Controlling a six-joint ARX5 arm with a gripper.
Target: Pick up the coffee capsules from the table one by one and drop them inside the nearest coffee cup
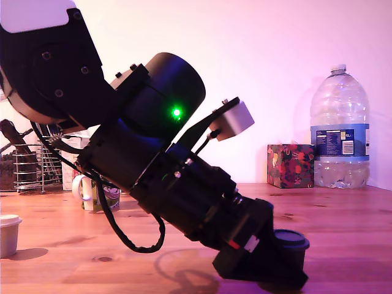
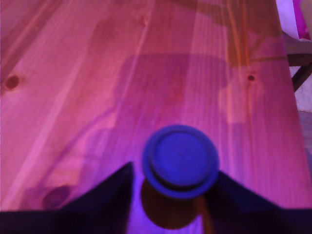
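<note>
The dark coffee capsule [image 2: 180,158] stands upright on the wooden table, flanged top up, between my gripper's [image 2: 174,170] two dark fingers [image 2: 109,195]. The jaws flank it with a narrow gap on one side, so the gripper is open around it. In the exterior view the gripper [image 1: 278,269] is low at the table, with the dark capsule [image 1: 291,240] between its fingers. A cream-white capsule [image 1: 8,233] sits at the exterior view's far left. The coffee cup [image 1: 92,193], with a white handle, is mostly hidden behind the arm.
A large water bottle [image 1: 340,131] and a patterned tissue box [image 1: 290,165] stand at the back right of the exterior view. A wire rack [image 1: 27,168] is at the back left. The arm's body [image 1: 153,153] fills the view's middle.
</note>
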